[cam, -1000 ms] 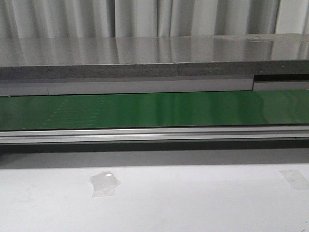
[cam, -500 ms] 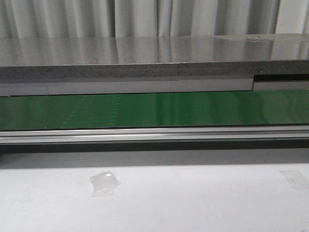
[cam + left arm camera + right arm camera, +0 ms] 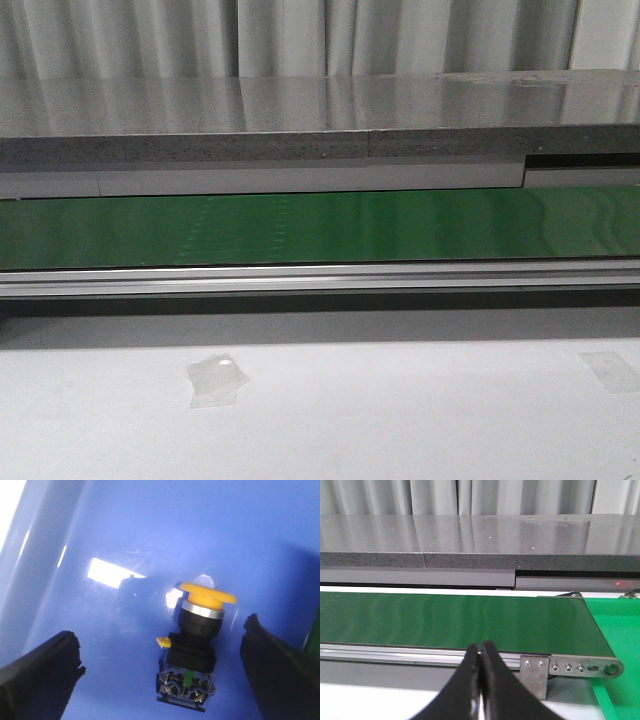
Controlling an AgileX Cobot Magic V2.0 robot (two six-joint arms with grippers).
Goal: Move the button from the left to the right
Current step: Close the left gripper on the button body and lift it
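Note:
The button (image 3: 195,645) lies on its side on the floor of a blue bin (image 3: 150,540) in the left wrist view: yellow round head, black body, clear contact block with a green mark. My left gripper (image 3: 162,645) is open, its black fingers (image 3: 40,670) standing wide on either side of the button without touching it. In the right wrist view my right gripper (image 3: 480,647) is shut with nothing between its fingers, held in front of the green conveyor belt (image 3: 455,615). Neither gripper nor the button shows in the front view.
The green belt (image 3: 320,228) runs across the front view behind an aluminium rail (image 3: 320,278), with a grey stone counter (image 3: 300,120) beyond. Two tape patches (image 3: 215,378) lie on the white table. The belt's end bracket (image 3: 570,667) borders a green mat (image 3: 620,630).
Faint marks on the belt surface have drifted rightward; nothing else has changed in the front view.

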